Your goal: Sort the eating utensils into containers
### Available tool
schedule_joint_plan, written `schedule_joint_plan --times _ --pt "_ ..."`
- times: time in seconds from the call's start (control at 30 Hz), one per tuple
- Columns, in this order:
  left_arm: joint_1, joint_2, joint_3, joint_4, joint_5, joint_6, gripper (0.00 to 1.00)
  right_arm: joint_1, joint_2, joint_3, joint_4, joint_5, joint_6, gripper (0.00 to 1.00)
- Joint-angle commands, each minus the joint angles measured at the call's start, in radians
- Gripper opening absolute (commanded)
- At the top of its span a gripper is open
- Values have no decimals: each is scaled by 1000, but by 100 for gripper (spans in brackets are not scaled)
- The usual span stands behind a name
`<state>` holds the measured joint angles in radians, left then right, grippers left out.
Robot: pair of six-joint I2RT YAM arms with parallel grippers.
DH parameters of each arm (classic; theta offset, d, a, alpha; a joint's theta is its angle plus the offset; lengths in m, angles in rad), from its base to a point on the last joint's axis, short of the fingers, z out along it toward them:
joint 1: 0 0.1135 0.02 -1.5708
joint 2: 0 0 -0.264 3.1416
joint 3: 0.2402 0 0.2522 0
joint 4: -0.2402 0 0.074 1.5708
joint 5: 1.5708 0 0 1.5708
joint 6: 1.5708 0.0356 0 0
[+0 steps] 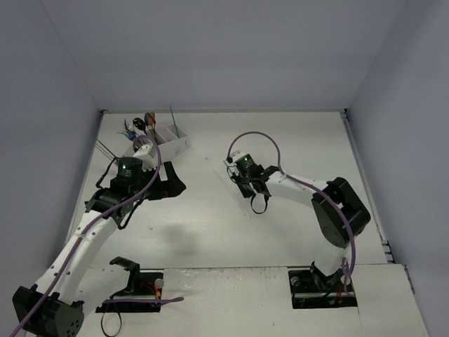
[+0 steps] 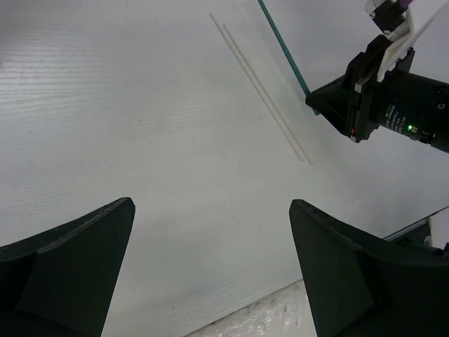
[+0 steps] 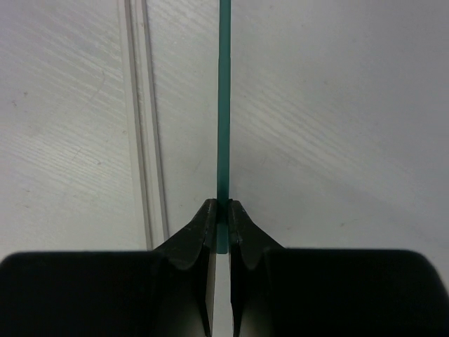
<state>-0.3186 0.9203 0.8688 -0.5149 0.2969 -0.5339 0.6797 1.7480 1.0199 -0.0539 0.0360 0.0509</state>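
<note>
A thin teal metal stick [image 3: 224,105] is pinched by the right gripper [image 3: 221,213]; the left gripper [image 2: 210,207] is spread, empty. Most utensils [image 1: 139,125] are judged already lodged in the white stepped caddy [image 1: 172,146].

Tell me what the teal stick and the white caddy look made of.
Teal stick: likely coated metal, with a smooth, even satin sheen, thin and straight, pinched in the right claw. White caddy: probably plastic, with thin matte walls; too small to be sure.
</note>
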Motion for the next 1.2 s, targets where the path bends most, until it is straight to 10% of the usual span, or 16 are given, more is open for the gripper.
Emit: schedule_joint_plan --times 0.0,0.77,1.17 --pt "-39 35 51 155 41 -103 91 64 -185 50 15 77 -5 0" --pt "-277 240 156 710 -219 -254 82 163 -478 25 197 -119 135 0" --pt "-279 356 224 713 -252 -240 24 162 -486 11 213 -125 136 0"
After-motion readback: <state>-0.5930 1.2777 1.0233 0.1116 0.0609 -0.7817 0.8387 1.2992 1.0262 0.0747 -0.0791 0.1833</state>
